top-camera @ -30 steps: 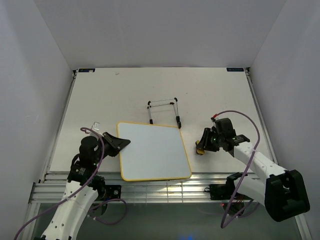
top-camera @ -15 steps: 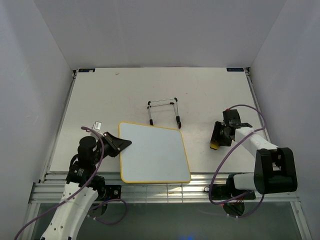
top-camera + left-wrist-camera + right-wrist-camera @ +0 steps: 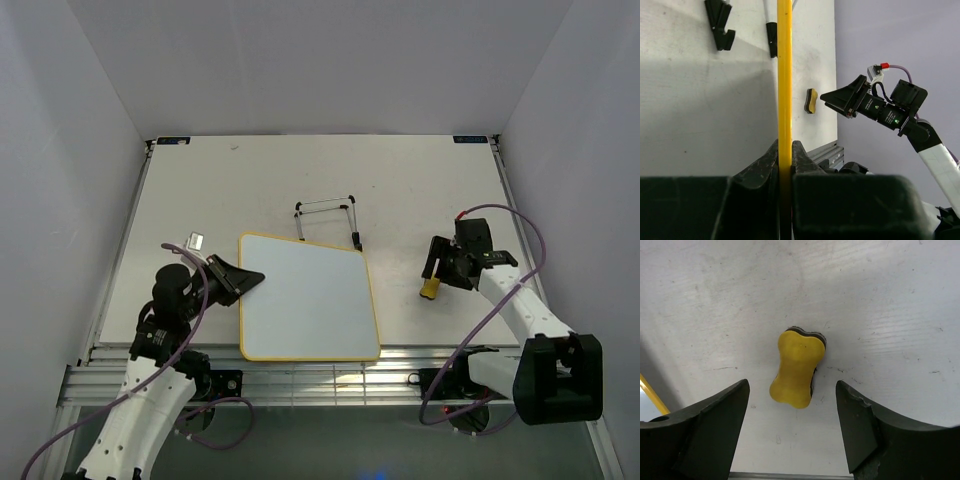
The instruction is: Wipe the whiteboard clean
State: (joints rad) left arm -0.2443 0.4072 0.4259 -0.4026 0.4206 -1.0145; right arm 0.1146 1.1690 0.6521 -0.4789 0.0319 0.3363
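1 whiteboard is held up over 1 white table (image 3: 250, 180), toward 6 o'clock. There are 2 grippers. The left gripper (image 3: 784, 150) is clamped on the board's yellow edge at 9 o'clock, and the right gripper (image 3: 440, 268) has its fingers apart. 1 wire stand (image 3: 328, 222) sits at the board's 12 o'clock. 1 yellow eraser (image 3: 430, 289) lies at its 3 o'clock, beneath the right gripper. A second earlier those fingers gripped the eraser, nearer the board.

My whiteboard (image 3: 305, 300) is plain white with a thin yellow frame. The eraser (image 3: 797, 367) is yellow on a dark base. My left gripper (image 3: 784, 150) and right gripper (image 3: 791, 390) are black, the cables (image 3: 897, 66) purple, the table (image 3: 250, 190) a scuffed off-white
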